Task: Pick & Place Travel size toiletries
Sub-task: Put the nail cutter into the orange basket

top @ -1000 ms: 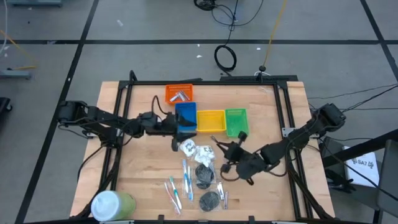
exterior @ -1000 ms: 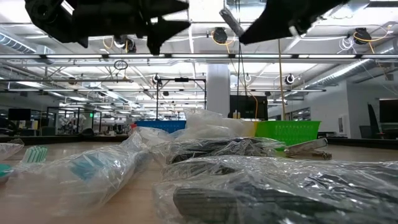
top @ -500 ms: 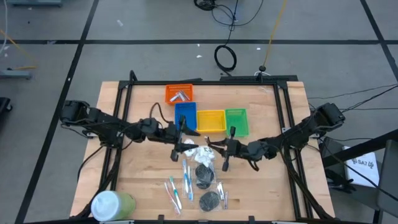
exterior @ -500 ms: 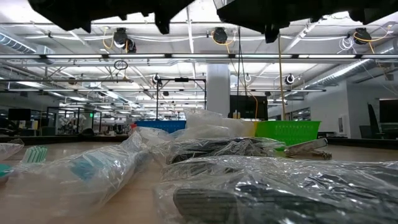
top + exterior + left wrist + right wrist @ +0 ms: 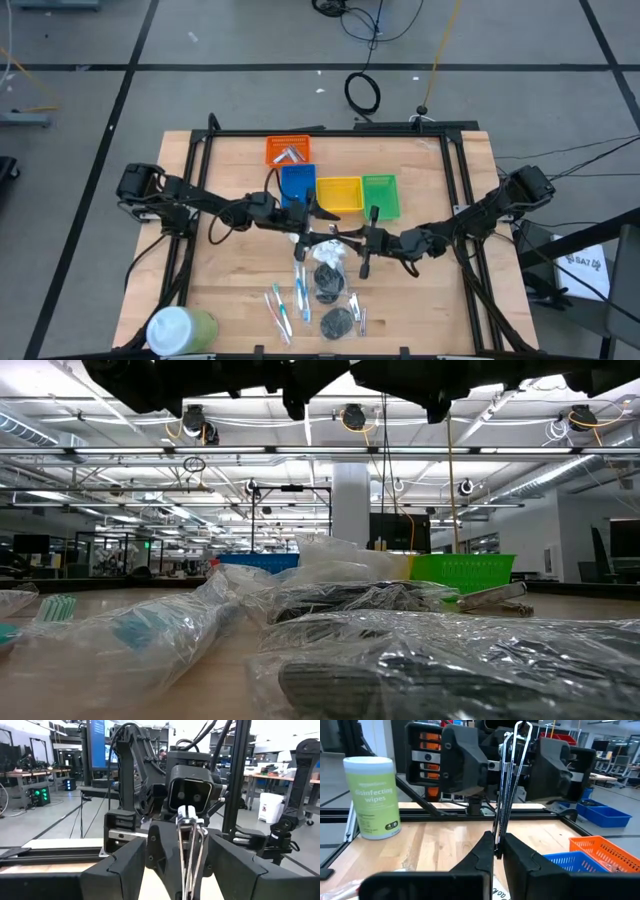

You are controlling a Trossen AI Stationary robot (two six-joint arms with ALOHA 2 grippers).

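Two tools, meeting point: the left tool [image 5: 177,850] and the right tool [image 5: 497,852] face each other nose to nose above the middle of the tabletop [image 5: 230,160], just in front of the yellow tray
Change, left arm: a second ago it hung over the blue tray; it has since swung toward the right arm and closed the remaining gap
Change, right arm: a second ago it was already at about this spot; it turned toward the left arm, and in the last half second has held its place
Right tool state: fingers pressed together on a short silvery stick [image 5: 506,780]; the stick stands out beyond the fingertips toward the other arm
Left tool state: fingers spread wide, one on each side of the stick; not touching it
Stick location: in the air between the two tools, clear of the tabletop
Meaning for the task: judged a hand-over in preparation; the left fingers must close on the stick before the right ones let go
Likely destination: the orange tray [image 5: 288,150], which already holds similar silvery pieces; a judgement only
Remaining items: toothbrushes [image 5: 285,305], dark discs [image 5: 335,320] and white packets [image 5: 325,245] lie in front of the trays; not yet sorted
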